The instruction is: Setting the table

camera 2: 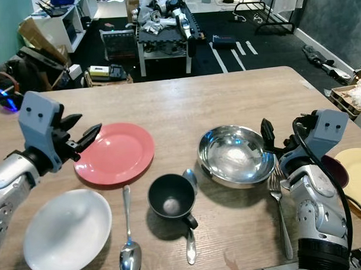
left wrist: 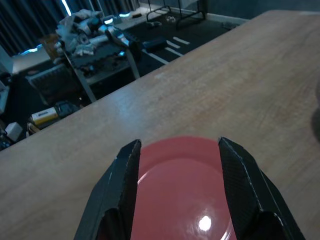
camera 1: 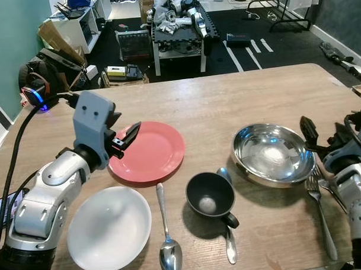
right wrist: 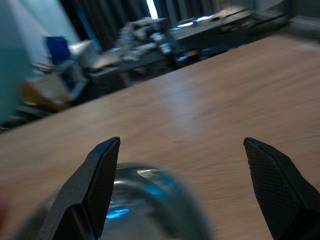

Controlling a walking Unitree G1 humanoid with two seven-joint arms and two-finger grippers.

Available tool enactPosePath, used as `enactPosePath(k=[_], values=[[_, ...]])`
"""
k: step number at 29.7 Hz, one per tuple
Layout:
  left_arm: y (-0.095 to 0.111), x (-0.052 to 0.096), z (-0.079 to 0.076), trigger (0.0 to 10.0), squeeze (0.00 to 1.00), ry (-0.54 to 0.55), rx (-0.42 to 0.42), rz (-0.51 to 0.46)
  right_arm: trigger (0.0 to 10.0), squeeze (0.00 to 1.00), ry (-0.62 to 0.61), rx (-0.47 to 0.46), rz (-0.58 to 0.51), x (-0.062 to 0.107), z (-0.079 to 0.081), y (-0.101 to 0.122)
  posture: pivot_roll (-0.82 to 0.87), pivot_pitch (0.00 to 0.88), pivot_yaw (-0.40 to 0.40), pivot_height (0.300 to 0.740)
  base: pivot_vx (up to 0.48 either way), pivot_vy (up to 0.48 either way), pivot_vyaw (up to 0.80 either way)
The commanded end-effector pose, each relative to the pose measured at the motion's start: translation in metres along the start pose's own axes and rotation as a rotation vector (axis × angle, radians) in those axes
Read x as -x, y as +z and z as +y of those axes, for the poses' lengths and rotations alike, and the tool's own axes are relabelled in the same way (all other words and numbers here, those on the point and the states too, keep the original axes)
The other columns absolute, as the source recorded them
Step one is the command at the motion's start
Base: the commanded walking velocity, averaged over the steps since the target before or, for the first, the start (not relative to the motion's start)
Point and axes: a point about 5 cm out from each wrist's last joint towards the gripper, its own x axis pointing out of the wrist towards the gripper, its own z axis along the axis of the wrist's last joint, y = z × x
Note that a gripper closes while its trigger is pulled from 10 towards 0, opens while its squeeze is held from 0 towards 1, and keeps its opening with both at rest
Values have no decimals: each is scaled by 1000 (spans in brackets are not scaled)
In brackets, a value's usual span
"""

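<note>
A red plate [camera 1: 148, 152] lies on the wooden table [camera 1: 227, 104] left of centre. My left gripper [camera 1: 125, 128] hovers open over its left rim; in the left wrist view its fingers [left wrist: 122, 185] frame the red plate [left wrist: 182, 195]. A white bowl [camera 1: 109, 229] sits near the front edge, with a spoon [camera 1: 166, 242] beside it. A black mug [camera 1: 210, 196] stands in the middle, a second spoon [camera 1: 230, 243] partly under it. My right gripper [camera 2: 282, 134] is wide open at the right rim of a steel bowl [camera 1: 270, 154]. A fork [camera 1: 320, 216] lies right of that bowl.
A pale yellow plate [camera 2: 357, 170] and a dark round dish [camera 2: 336, 168] sit at the table's right edge behind my right arm. Beyond the far edge are a dark floor, a low table piled with parts [camera 1: 177, 28] and boxes [camera 1: 58, 38].
</note>
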Motion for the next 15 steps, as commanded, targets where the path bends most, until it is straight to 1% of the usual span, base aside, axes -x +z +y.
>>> enactPosePath(k=[1,3,4,5,6,8,9,11,13,14,15], values=[[0,-3,-2,10000,0,-4,-20,-3,10000,0,61,-54,4,-2,14,-4,91,33,97,740,0,0,0],[4,-8,-6,10000,0,3,-14,-30,10000,0,105,-113,-26,-5,33,-9,90,32,98,740,0,0,0],[4,-8,-6,10000,0,3,-14,-30,10000,0,105,-113,-26,-5,33,-9,90,32,98,740,0,0,0],[7,-11,-11,10000,0,5,6,-53,10000,0,88,-141,-78,-9,47,-10,93,29,98,740,0,0,0],[7,-11,-11,10000,0,5,6,-53,10000,0,88,-141,-78,-9,47,-10,93,29,98,740,0,0,0],[8,-15,-18,10000,0,7,29,-69,10000,0,52,-193,-134,-14,61,-9,91,26,97,740,0,0,0],[8,-15,-18,10000,0,7,29,-69,10000,0,52,-193,-134,-14,61,-9,91,26,97,740,0,0,0],[7,-17,-20,10000,0,35,72,-68,10000,0,86,-218,-149,-18,80,-10,89,23,97,740,0,0,0],[4,-17,-18,10000,0,74,95,-60,10000,0,116,-213,-146,-20,92,-12,90,25,94,740,0,0,0],[3,-17,-16,10000,0,99,104,-57,10000,0,129,-214,-135,-20,97,-14,91,24,92,740,0,0,0],[3,-17,-16,10000,0,99,104,-57,10000,0,129,-214,-135,-20,97,-14,91,24,92,740,0,0,0]])
